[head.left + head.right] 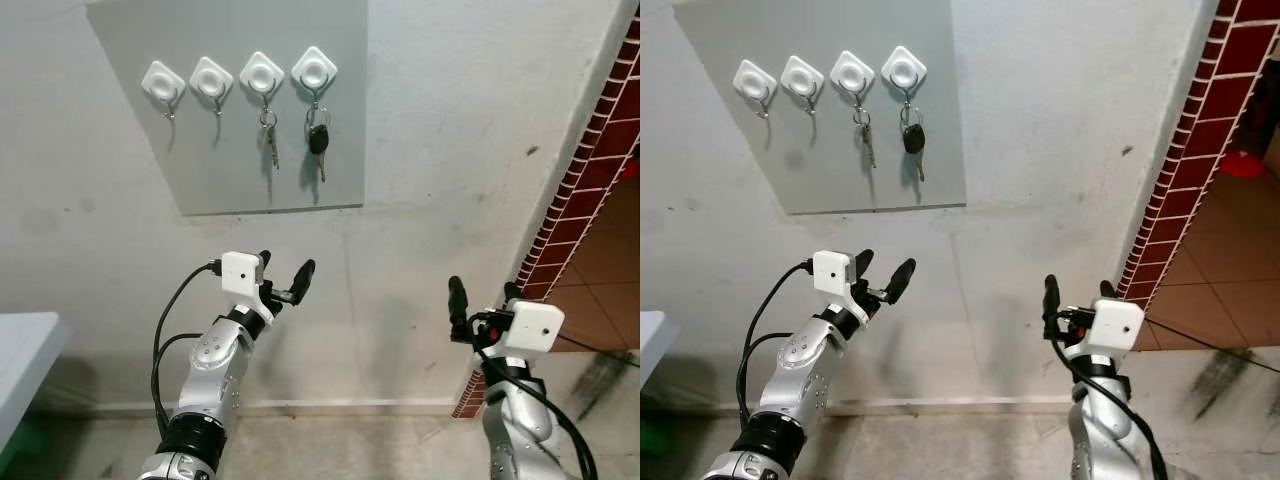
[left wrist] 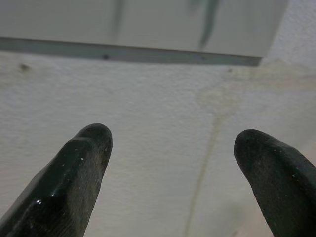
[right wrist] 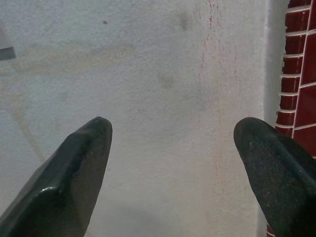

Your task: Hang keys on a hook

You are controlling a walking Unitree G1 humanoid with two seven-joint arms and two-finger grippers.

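A grey board [image 1: 230, 170] on the wall carries four white diamond hooks. The two left hooks [image 1: 163, 82] [image 1: 211, 78] are bare. A silver key [image 1: 271, 138] hangs from the third hook [image 1: 261, 73], and a black-headed car key [image 1: 318, 140] from the fourth hook [image 1: 313, 68]. My left gripper [image 1: 283, 278] is raised below the board, open and holding nothing. My right gripper [image 1: 482, 296] stands open and empty lower right, facing bare wall. In the left wrist view the fingers [image 2: 74, 177] frame bare wall below the board's lower edge [image 2: 128, 51].
A red brick pillar [image 1: 600, 160] runs down the right side, with tiled floor [image 1: 600, 260] beyond it. A pale table corner [image 1: 25, 350] juts in at the lower left. A skirting strip [image 1: 320, 407] meets the concrete floor below the wall.
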